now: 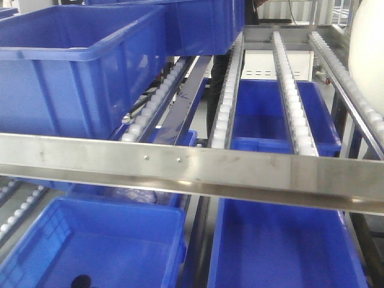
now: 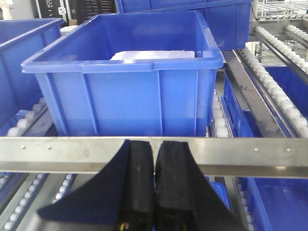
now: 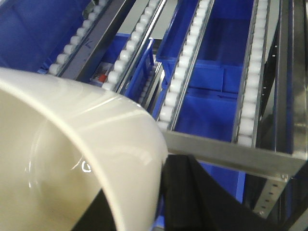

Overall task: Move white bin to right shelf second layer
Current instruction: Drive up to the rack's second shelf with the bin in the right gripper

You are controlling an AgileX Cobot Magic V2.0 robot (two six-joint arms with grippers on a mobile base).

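Steel roller rack stood loaded with blue crates, white bin hung at 7 o'clock in right wrist view, rim pinched by right gripper, short of right shelf rollers at 1 o'clock, left gripper closed, empty

The white bin overlaps the outermost of 3 roller rails on the right shelf second layer; 2 blue crates lie beneath it.
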